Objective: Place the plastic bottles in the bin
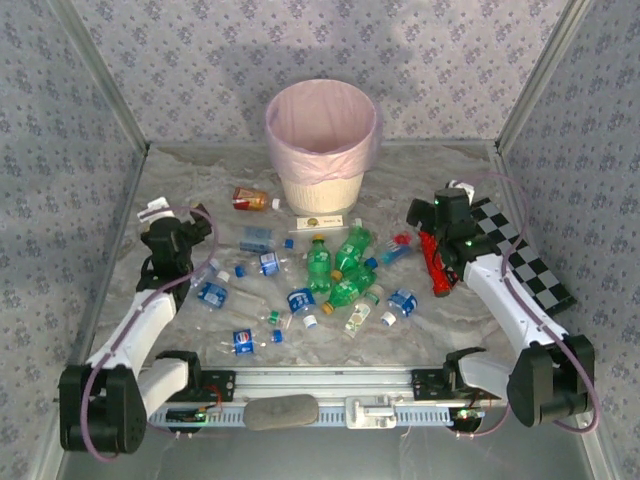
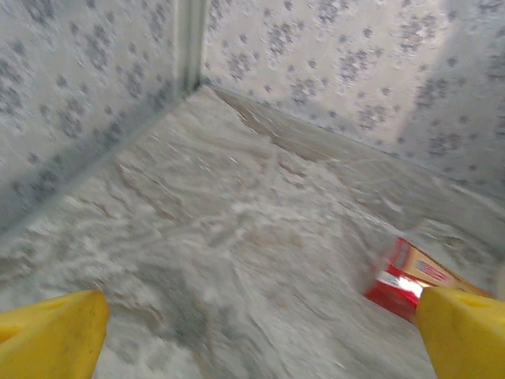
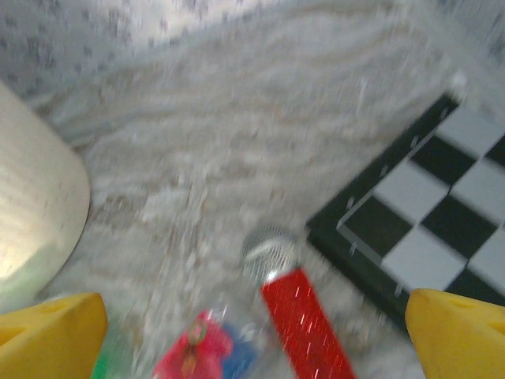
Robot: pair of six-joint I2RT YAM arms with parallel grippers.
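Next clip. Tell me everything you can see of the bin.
The bin is a round, cream-coloured wastebasket, plastic by the look. It stands upright at the far middle of the table, close to the back wall. A translucent pink bag lines it and folds down over the rim, covering the upper wall. What shows of its inside is bare liner. A flat white card lies right at its foot; whether they touch is unclear.

Round cream bin (image 1: 320, 188), pink liner, upright at far centre, green yellow-capped bottles (image 1: 318, 262), clear blue-labelled bottles (image 1: 212, 294), one orange-red bottle (image 1: 251, 199), all lying scattered in front of it
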